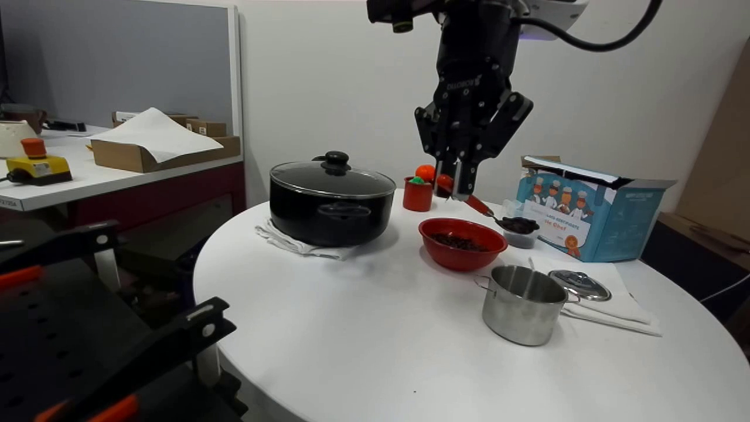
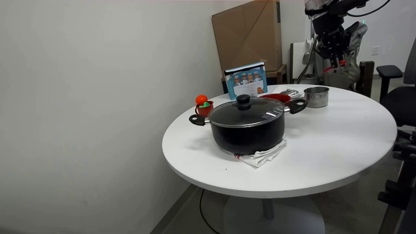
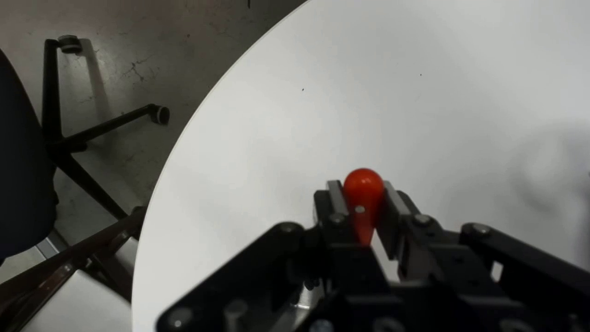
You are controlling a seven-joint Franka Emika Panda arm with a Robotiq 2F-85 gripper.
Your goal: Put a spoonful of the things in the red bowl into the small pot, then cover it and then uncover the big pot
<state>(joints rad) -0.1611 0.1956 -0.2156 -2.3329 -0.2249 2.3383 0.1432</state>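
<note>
The gripper point(image 1: 453, 186) is up in the air above the table point(image 1: 351, 340), its fingers closed on the red handle of a spoon point(image 1: 479, 205); in the wrist view the handle's round end sits squeezed between the two fingertips. In an exterior view the spoon slants downward, and its scoop carries a small heap of dark bits point(image 1: 515, 225). Whether that scoop is right over the small pot point(image 1: 521, 319) or off to one side, I can't honestly tell from where I stand.

The small pot stands upright on the table, uncovered, and its lid point(image 1: 580, 285) lies near it on a white cloth point(image 1: 624, 296). Near them is the red bowl point(image 1: 463, 258), with more of the dark bits in the bottom. The big pot point(image 1: 328, 220) stands well apart from the small one, resting on a folded towel point(image 1: 302, 243), with its glass lid point(image 1: 333, 186) on and the black knob uppermost.

Near the big pot I can see a red mug point(image 2: 204, 111), an orange ball point(image 2: 201, 99) and something green point(image 2: 206, 104) showing at its top. A blue box point(image 1: 565, 211) printed with cartoon cooks stands at the edge of the table, and a clear tub point(image 1: 521, 240) sits just beside it, partly hidden by the loaded scoop in an exterior view.
</note>
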